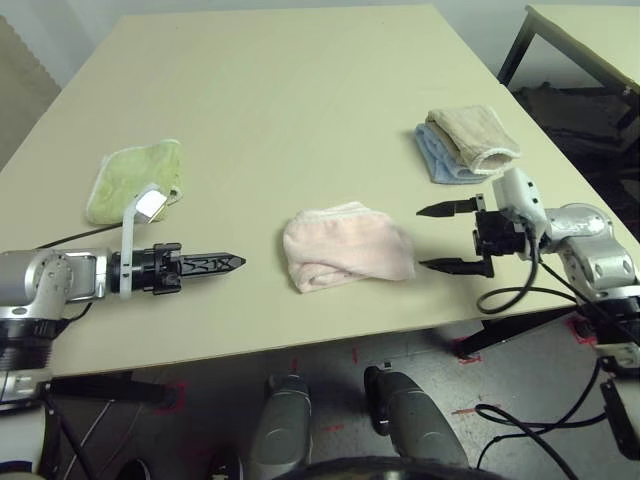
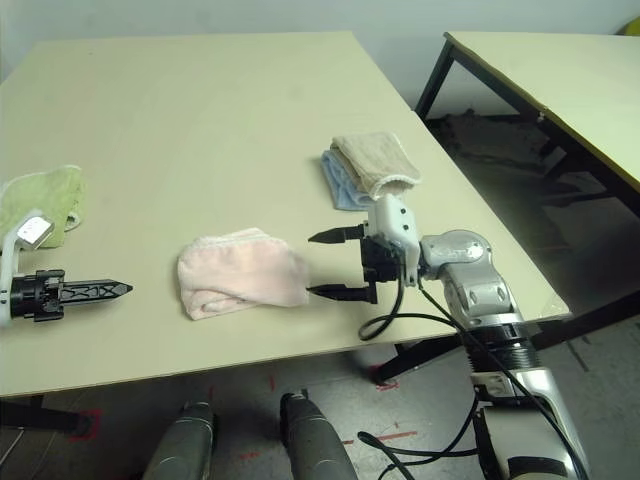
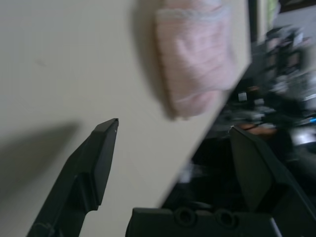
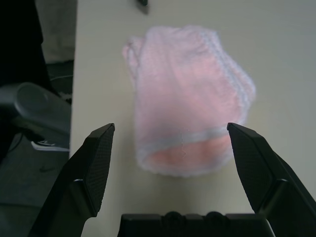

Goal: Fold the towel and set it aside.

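From the head camera, the towel [image 1: 346,247] lies as a soft, fuzzy pink bundle, folded over with rounded ends, on the smooth pale table [image 1: 280,90] close to its near edge. The left gripper [image 1: 222,264] hangs to its left, fingers seen edge-on as one black point, with bare tabletop between it and the towel. The right gripper [image 1: 450,237] hangs just right of the towel, its two fingers spread wide, holding nothing. Farther back lie a green cloth [image 1: 135,178] near the left edge and a beige cloth [image 1: 472,137] stacked on a blue cloth [image 1: 440,160] near the right edge.

The left wrist camera shows its fingers [image 3: 94,163] wide apart and empty, the towel beyond at the table's edge.

The right wrist camera shows open fingers [image 4: 96,163] framing the towel's scalloped whitish edging, not touching it.
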Robot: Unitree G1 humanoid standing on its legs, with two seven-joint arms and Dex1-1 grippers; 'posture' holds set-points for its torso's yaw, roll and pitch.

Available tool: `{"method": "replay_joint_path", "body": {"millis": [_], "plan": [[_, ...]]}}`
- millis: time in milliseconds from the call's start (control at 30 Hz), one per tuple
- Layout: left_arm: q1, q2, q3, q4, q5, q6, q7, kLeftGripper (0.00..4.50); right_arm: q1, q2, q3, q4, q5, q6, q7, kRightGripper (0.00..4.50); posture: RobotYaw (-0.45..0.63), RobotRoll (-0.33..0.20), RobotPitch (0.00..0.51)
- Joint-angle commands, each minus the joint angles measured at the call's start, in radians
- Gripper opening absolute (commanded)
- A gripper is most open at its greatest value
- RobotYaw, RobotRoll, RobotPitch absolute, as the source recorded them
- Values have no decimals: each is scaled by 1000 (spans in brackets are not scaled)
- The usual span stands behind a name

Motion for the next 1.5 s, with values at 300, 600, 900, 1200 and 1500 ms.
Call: {"method": "replay_joint_path", "body": {"millis": [300, 600, 900, 1200, 1500], "plan": [[-114, -165, -76, 181, -75, 74, 186, 4464, 83, -42, -24, -136, 23, 30, -26, 4500, -38, 0, 169], [-151, -397, 79, 297, 26, 26, 393, 4464, 100, -43, -29, -189, 34, 52, -53, 4500, -43, 0, 164], [-212, -615, 182, 323, 75, -23, 556, 4464, 120, -40, -40, -202, 67, 84, -62, 4500, -42, 0, 165], [-252, -693, 163, 364, 114, -54, 587, 4464, 128, -17, -81, -216, 128, 180, -133, 4500, -54, 0, 163], [-272, -669, 92, 404, 143, -48, 535, 1823, 142, -30, -85, -223, 121, 170, -137, 4500, -62, 0, 156]]}}
